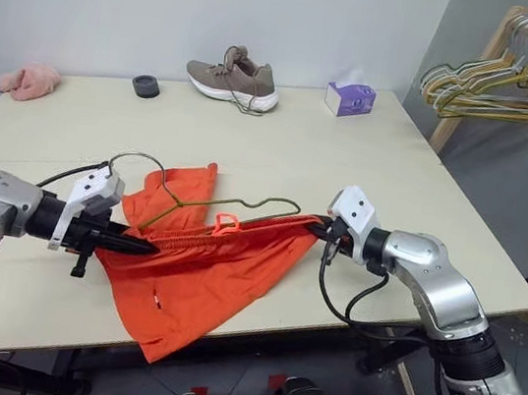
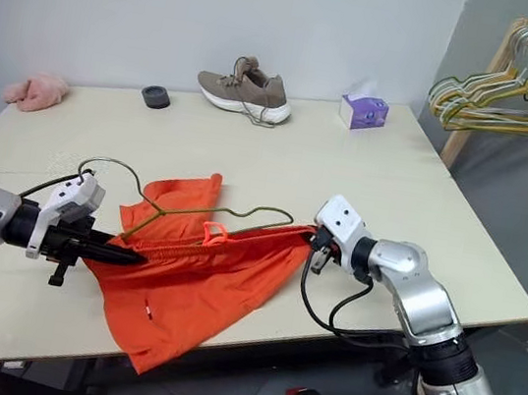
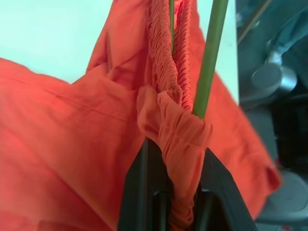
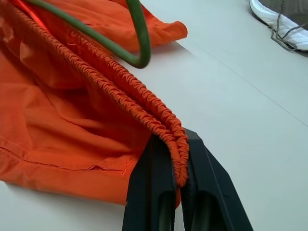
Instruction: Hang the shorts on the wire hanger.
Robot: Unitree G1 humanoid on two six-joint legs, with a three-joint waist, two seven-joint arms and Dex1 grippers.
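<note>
Both tools, left tool and right tool, are clenching opposite waistband ends of the shorts along the worktop's near edge, the wire hanger seemingly lying inside.

Matt orange cloth shorts, glossy olive wire hanger, smooth table.

no readable text, labels, brands or numbers anywhere

Even, bright indoor light, soft faint shadows under the shoe and the shorts on the table, no harsh glare, head views sharp, left wrist view blurred beyond the waistband, slightly washed out.
</note>
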